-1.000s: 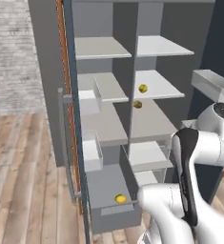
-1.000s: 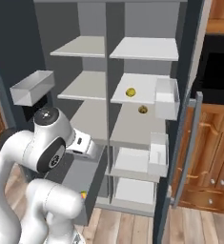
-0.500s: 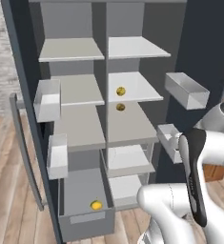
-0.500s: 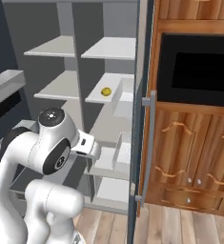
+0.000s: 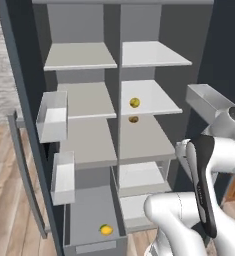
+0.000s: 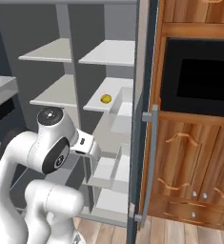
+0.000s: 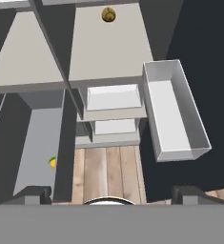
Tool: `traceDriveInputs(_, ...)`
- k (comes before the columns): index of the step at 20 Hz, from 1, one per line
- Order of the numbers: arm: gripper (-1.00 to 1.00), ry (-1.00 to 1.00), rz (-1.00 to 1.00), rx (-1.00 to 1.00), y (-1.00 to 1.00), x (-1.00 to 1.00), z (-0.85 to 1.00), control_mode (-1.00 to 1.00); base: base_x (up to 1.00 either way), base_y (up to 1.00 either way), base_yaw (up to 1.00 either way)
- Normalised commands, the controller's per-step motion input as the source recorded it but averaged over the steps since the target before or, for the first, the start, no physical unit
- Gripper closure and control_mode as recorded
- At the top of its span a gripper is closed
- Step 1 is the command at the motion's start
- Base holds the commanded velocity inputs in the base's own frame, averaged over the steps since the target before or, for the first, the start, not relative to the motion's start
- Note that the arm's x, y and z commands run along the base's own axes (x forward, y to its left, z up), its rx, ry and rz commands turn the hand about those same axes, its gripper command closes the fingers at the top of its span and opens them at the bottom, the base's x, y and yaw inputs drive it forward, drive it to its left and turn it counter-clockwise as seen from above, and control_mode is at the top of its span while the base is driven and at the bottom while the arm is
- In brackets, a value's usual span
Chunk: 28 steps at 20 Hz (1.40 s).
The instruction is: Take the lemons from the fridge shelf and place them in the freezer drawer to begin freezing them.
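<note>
1. The gripper (image 7: 111, 193) has its two dark fingertips (image 7: 33, 194) spread wide apart with nothing between them. It looks down the open fridge front, hanging apart from the shelves.
2. The white arm (image 5: 209, 170) folds up at the lower right of the left base view, elbow bent, in front of the fridge's right half.
3. The freezer drawer (image 5: 91, 220), a deep dark-grey box with a flat front panel, stands pulled out at the bottom left. One lemon in the drawer (image 5: 106, 230) lies near its front panel.
4. Well above the drawer, a lemon on the shelf (image 5: 134, 102) sits on a pale flat right-hand shelf (image 5: 154, 97).
5. A second shelf lemon (image 5: 133, 119) sits just below, in shadow.
6. Translucent white door bins (image 5: 54, 117) hang above the drawer on the left door; small white drawers (image 7: 113, 97) lie just right of the freezer drawer.
</note>
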Motion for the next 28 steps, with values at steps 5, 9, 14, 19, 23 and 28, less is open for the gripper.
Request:
traceDriveInputs(5, -1.0, 0.0, 0.0, 0.0, 0.0, 0.0, 0.0, 1.0, 0.49, 0.07, 0.05)
traceDriveInputs(9, -1.0, 0.0, 0.0, 0.0, 0.0, 0.0, 0.0, 1.0, 0.48, 0.1, 0.03)
traceDriveInputs(14, -1.0, 0.0, 0.0, 0.0, 0.0, 0.0, 0.0, 1.0, 0.52, 0.1, 0.02)
traceDriveInputs(19, -1.0, 0.0, 0.0, 0.0, 0.0, 0.0, 0.0, 1.0, 0.4, 0.14, 0.01)
traceDriveInputs(23, -1.0, -0.19, -0.06, -0.04, 0.38, 0.47, 0.26, -1.0, 0.04, 0.05, 0.0)
traceDriveInputs(28, -1.0, -0.17, -0.09, -0.01, 0.07, 0.93, 0.21, -1.0, 0.0, 0.0, 0.0)
